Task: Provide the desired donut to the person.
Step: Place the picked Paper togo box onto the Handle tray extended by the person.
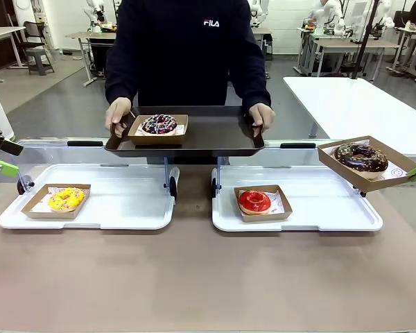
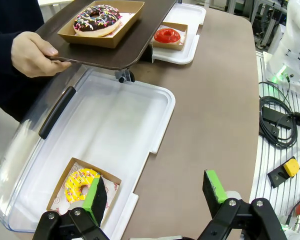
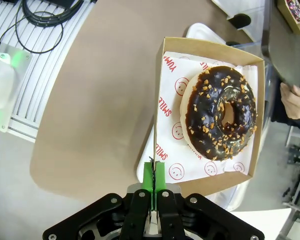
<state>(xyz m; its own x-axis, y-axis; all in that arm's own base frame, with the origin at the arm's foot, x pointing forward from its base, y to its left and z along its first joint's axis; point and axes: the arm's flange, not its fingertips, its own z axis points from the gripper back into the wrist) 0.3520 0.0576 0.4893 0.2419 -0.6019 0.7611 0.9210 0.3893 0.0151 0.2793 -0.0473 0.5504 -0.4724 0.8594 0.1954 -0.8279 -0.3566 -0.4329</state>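
Right wrist view: chocolate donut [image 3: 220,113] beside right gripper [image 3: 155,176].

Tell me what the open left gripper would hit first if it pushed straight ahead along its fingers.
Probably the bare brown table, just beside the white tray holding the yellow donut. The left gripper seems to point down onto open tabletop, though depth is unclear.

A chocolate donut [image 1: 360,157] with nut crumbs lies in a tilted cardboard box [image 1: 341,161], raised at 3 o'clock of the table. The person [image 1: 187,48], in a dark navy sweatshirt, stands at 12 o'clock, holding a dark tray [image 1: 215,135] that bears a sprinkled chocolate donut [image 1: 159,124].
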